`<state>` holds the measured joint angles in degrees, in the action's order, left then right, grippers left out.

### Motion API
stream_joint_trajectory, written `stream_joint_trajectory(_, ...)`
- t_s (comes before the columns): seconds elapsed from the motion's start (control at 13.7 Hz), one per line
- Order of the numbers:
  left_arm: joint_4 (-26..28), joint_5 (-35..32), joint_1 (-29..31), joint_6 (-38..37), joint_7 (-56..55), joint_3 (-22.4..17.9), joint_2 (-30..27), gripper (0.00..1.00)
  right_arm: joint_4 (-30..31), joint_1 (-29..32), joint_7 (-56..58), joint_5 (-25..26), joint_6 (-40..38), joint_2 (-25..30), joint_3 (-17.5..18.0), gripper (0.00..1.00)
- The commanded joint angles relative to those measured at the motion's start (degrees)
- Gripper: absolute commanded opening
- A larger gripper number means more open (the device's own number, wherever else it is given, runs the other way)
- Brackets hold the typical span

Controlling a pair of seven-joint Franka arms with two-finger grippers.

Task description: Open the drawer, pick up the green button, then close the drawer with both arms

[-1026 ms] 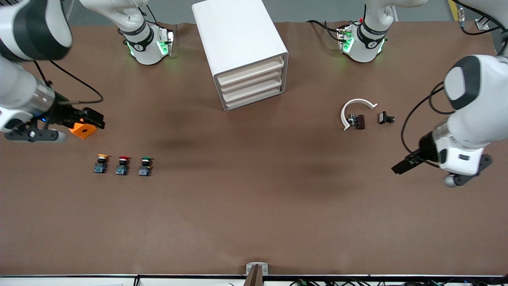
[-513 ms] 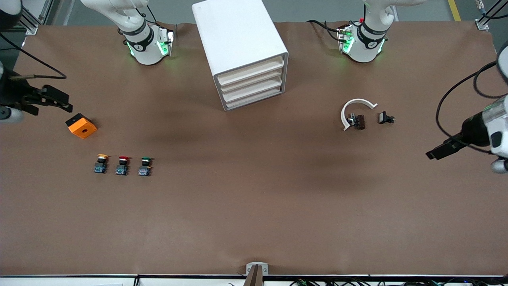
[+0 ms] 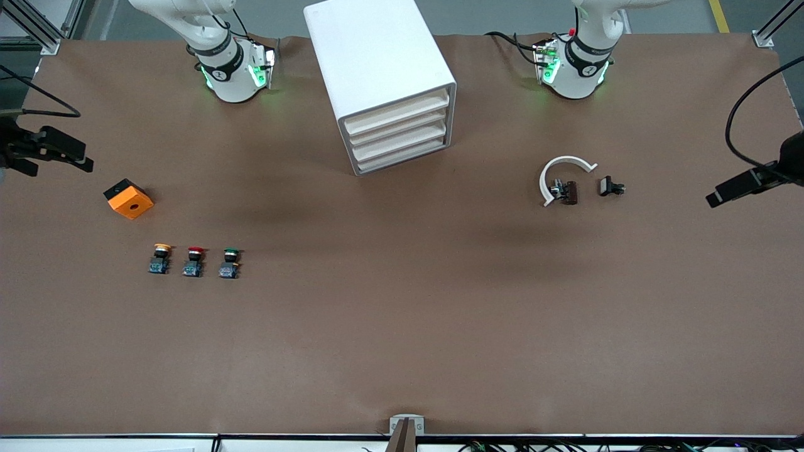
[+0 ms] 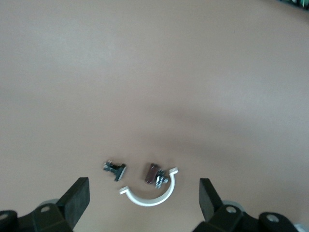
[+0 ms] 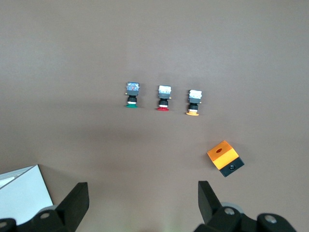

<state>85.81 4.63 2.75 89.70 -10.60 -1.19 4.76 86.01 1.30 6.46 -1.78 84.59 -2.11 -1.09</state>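
Near the right arm's end of the table, the green-capped button [image 3: 230, 263] looks light and rigid, so I'd pinch its blue base; both the left gripper [image 4: 144, 199] and right gripper [image 5: 143, 202] hang spread and empty, cabinet [image 3: 380, 69] drawers shut.

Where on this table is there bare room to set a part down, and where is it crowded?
Bare: the brown table nearer the camera than the white drawer cabinet, between the green-capped button and white curved bracket. Crowded: the button row beside the orange block, and around the bracket.
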Motion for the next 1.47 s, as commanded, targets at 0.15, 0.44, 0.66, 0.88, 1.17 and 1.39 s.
stream_joint_trajectory(0.15, 3.21, -2.96, 2.7, -4.36, 3.39, 3.39, -6.59, 1.0, -1.72, -1.48, 0.22, 0.03, -0.48, -0.97, 0.12, 1.0)
stream_joint_trajectory(0.44, 5.15, -3.05, 2.35, -3.75, 4.97, 3.48, -8.63, 1.0, -3.3, -2.09, -0.3, 0.99, -0.48, -1.14, -0.06, 1.0)
stream_joint_trajectory(0.66, 5.24, -3.75, 1.39, -3.48, 5.42, 3.48, -8.8, 1.0, -2.78, -2.62, -0.39, 0.9, 0.14, -1.06, -0.32, 1.0)
stream_joint_trajectory(0.88, 5.68, -5.42, 0.24, -3.66, 5.77, 4.8, -9.15, 1.0, -2.51, -4.11, 0.22, 0.91, 0.22, -0.44, -2.16, 1.0)
stream_joint_trajectory(1.17, 6.65, -5.42, -1.16, -3.39, 5.94, 6.2, -9.24, 1.0, 1.16, -5.43, 0.31, 0.99, 1.97, 1.66, -4.01, 1.0)
stream_joint_trajectory(1.39, 6.65, -5.34, -1.43, -3.13, 7.17, 7.52, -9.33, 1.0, 3.37, -5.43, 0.22, 2.58, 3.03, 3.16, -4.01, 1.0)
